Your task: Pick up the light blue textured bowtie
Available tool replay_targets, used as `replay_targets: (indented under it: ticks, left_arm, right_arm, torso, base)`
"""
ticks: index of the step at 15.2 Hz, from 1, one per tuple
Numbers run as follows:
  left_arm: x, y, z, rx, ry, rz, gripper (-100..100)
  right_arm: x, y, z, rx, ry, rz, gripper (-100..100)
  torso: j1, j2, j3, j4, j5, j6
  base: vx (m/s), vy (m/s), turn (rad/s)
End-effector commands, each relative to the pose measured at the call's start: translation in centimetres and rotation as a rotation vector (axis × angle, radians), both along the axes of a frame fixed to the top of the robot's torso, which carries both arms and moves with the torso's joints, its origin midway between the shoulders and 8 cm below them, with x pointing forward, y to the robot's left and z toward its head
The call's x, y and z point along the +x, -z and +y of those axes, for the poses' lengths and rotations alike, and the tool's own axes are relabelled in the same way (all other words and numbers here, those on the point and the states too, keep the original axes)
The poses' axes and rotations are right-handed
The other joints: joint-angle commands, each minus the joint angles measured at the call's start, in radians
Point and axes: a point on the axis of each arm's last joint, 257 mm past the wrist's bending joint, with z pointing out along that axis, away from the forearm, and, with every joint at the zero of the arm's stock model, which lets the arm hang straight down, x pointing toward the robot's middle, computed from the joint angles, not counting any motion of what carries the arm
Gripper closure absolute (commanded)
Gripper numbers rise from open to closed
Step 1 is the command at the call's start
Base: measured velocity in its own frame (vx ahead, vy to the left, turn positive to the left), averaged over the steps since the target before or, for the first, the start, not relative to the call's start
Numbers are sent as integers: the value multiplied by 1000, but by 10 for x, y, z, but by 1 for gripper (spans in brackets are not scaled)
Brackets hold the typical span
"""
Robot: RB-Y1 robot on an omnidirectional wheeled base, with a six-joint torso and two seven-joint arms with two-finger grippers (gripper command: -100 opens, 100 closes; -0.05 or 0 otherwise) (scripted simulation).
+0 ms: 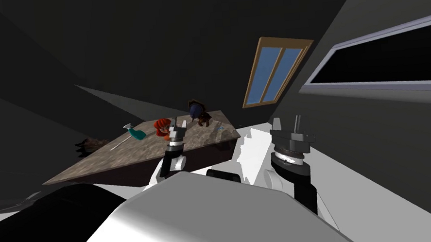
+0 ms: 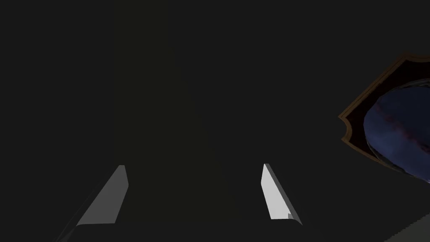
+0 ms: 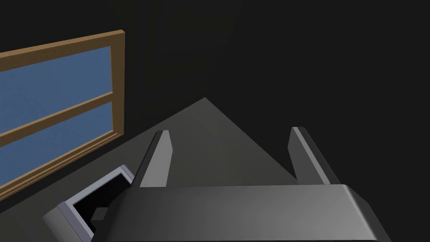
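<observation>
Both spread apart: left end effector (image 1: 179,123) beside red object (image 1: 162,126), right end effector (image 1: 287,120) raised.

Dark blue rounded object (image 2: 399,130), off to one side of left gripper (image 2: 193,165), cut off by frame edge; red item (image 1: 162,126) just beside gripper and pale blue speck (image 1: 219,127) on worktop (image 1: 115,160) beyond it both too small to identify.

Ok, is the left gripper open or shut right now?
Open. On the left gripper, the fingers stand wide apart, nothing between.
</observation>
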Motion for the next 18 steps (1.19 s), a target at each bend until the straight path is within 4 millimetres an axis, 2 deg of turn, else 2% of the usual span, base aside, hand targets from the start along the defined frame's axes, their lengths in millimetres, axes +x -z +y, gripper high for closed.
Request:
replay_targets:
  ticks: [1, 5, 8, 10, 11, 13, 14, 16, 17, 18]
  left_arm:
    - [14, 2, 6, -11, 24, 32, -100]
    - [26, 7, 14, -29, 33, 72, -100]
    - [47, 11, 30, -71, 57, 116, -100]
    - [50, 16, 31, -76, 51, 140, -100]
    - [60, 16, 39, -100, 64, 152, -100]
    - [64, 22, 42, -107, 57, 180, -100]
    - [74, 22, 50, -135, 69, 194, -100]
    - [77, 29, 53, -142, 61, 223, -100]
    - [88, 29, 62, -173, 72, 238, -100]
    - [90, 33, 63, -178, 67, 255, -100]
  right_arm:
    - [0, 0, 0, 0, 0, 0, 0]
    - [0, 0, 0, 0, 0, 0, 0]
    - [0, 0, 0, 0, 0, 0, 0]
    - [0, 0, 0, 0, 0, 0, 0]
    - [0, 0, 0, 0, 0, 0, 0]
    - [0, 0, 0, 0, 0, 0, 0]
    - [0, 0, 0, 0, 0, 0, 0]
    - [0, 0, 0, 0, 0, 0, 0]
    - [0, 0, 0, 0, 0, 0, 0]
    - [0, 0, 0, 0, 0, 0, 0]
  torso:
    - [0, 0, 0, 0, 0, 0]
    - [-1, 0, 0, 0, 0, 0]
    - [1, -1, 0, 0, 0, 0]
    - [0, -1, 0, 0, 0, 0]
    - [1, -1, 0, 0, 0, 0]
    - [0, 0, 0, 0, 0, 0]
    - [1, -1, 0, 0, 0, 0]
    - [1, -1, -1, 0, 0, 0]
    - [1, -2, -1, 0, 0, 0]
    - [1, -2, -1, 0, 0, 0]
  base:
    - [-55, -93, -98]
    - [-38, -86, -73]
    - [-36, -69, -105]
    - [-29, -72, -62]
    - [-35, -83, -94]
    - [-30, -71, -65]
    - [-19, -70, -97]
    - [-12, -68, -72]
    - [-13, -78, -104]
    - [-11, -81, -108]
